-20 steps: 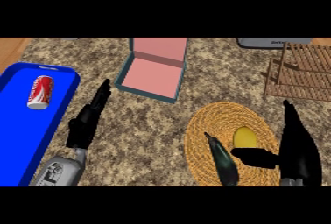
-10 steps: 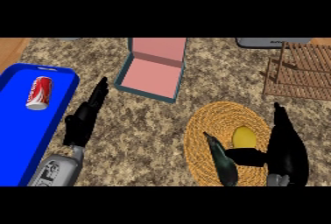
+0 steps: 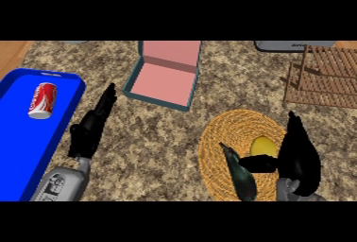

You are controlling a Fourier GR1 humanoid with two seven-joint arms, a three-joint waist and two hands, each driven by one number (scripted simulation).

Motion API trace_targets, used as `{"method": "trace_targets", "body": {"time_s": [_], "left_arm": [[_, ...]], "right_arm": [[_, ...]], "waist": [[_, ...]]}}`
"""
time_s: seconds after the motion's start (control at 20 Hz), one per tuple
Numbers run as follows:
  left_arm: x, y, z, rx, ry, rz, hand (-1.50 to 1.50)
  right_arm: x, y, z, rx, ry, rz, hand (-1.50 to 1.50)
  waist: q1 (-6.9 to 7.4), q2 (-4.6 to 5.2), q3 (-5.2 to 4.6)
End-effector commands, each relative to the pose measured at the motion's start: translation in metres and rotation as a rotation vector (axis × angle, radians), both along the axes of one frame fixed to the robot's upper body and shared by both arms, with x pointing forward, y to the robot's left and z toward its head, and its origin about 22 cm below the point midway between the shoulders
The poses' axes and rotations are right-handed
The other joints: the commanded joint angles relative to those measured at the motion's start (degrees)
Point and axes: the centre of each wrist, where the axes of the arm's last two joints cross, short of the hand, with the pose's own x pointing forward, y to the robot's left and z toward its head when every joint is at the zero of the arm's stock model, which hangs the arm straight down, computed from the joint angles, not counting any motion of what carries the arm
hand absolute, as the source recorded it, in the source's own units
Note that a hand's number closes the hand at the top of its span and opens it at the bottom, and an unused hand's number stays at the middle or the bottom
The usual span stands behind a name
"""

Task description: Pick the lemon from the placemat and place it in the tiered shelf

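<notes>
Lemon (image 3: pixel 263 145) on placemat (image 3: pixel 223 142); right hand (image 3: pixel 296 158) touching, fingers straight

A can (image 3: pixel 42 100) is lying in the tray (image 3: pixel 17 156) at left. A lemon (image 3: pixel 263 144) is resting on the placemat (image 3: pixel 223 142), right of the box (image 3: pixel 164 75); the shelf (image 3: pixel 327 78) is standing behind.

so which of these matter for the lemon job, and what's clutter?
Job:
lemon
woven placemat
wooden tiered shelf
right hand, open beside the lemon

Clutter:
blue tray
red can
open pink box
left hand, resting
</notes>
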Motion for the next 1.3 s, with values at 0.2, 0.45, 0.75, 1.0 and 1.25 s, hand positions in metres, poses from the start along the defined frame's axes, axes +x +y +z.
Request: {"method": "trace_targets", "body": {"time_s": [0.2,0.45,0.75,1.0,1.25], "left_arm": [[0.001,0.009,0.004,0.005,-0.008,-0.002,0.00],[-0.006,-0.011,-0.019,0.003,0.013,-0.009,0.00],[-0.004,-0.001,0.001,0.003,-0.002,0.002,0.00],[-0.011,0.002,0.003,0.011,-0.015,-0.016,0.00],[-0.002,0.017,0.005,-0.003,0.000,-0.016,0.00]], "right_arm": [[0.017,-0.005,-0.013,0.034,0.136,-0.144,-1.50],[0.017,0.006,-0.034,0.029,0.119,-0.127,-1.50],[0.017,-0.004,-0.039,0.029,0.145,-0.108,-1.50],[0.014,0.012,-0.033,0.036,0.182,-0.070,1.50],[0.012,-0.004,-0.045,-0.051,0.217,-0.006,1.50]], "waist": [[0.14,0.05,0.04],[0.12,0.05,0.04],[0.14,-0.01,0.05],[0.27,-0.06,0.04],[0.12,-0.03,0.04]]}}
